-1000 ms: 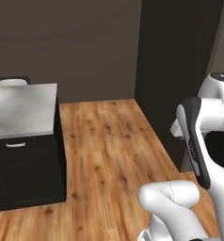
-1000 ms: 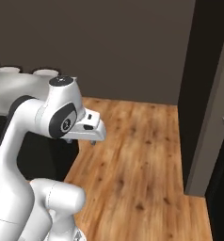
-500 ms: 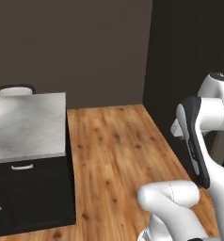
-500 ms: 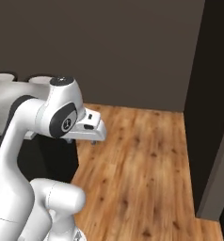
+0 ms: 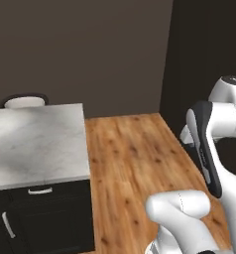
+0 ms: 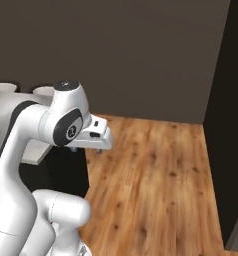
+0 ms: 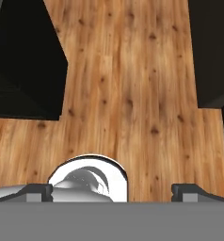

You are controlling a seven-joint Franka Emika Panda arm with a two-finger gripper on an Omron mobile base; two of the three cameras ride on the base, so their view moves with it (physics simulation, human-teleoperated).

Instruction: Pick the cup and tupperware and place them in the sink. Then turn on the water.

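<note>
The cup, the tupperware, the sink and the water are out of view. My gripper [image 7: 114, 190] is open with nothing between its fingertips [image 7: 39, 189]; it hangs over bare wooden floor [image 7: 132, 84] and points down at it. In the right base view the hand [image 6: 98, 138] is held out in front of my folded arm, beside the corner of a counter. In the left base view the hand [image 5: 187, 136] is half hidden behind my forearm.
A marble-topped counter [image 5: 35, 144] on black drawers [image 5: 40, 218] stands to the left, with a round white seat [image 5: 24, 102] behind it. A dark wall [image 5: 90, 49] closes the back. A tall dark cabinet [image 6: 231, 125] stands on the right. Wooden floor [image 6: 156, 170] runs between them.
The whole picture has shifted: the base has moved, so the counter now sits further right and larger in the left base view. My arm holds the same pose and the gripper stays open.
</note>
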